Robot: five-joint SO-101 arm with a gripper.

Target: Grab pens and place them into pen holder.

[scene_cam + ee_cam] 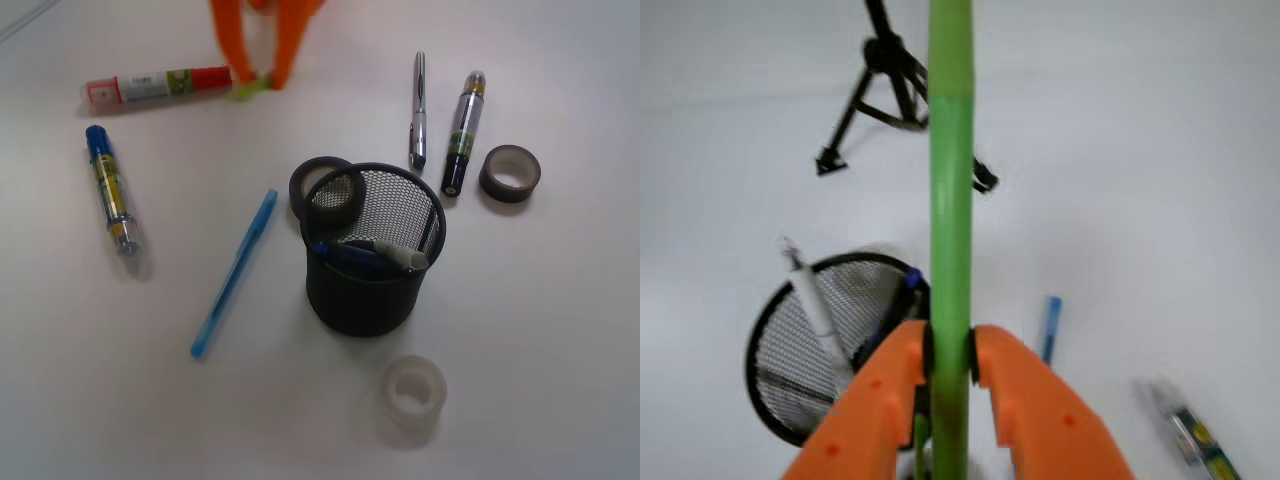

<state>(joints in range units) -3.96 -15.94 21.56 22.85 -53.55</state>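
Fingers (950, 365) clenched on the green pen (951, 200), up at the far side of the surface (560, 400), well apart from the holder (372, 250). It's gripped low, so it could pivot, clip the rim and drop outside.

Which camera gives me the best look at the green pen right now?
The wrist view: the lime green pen runs up the frame, clamped in the orange gripper. The front view shows only a small green bit between the gripper's fingers.
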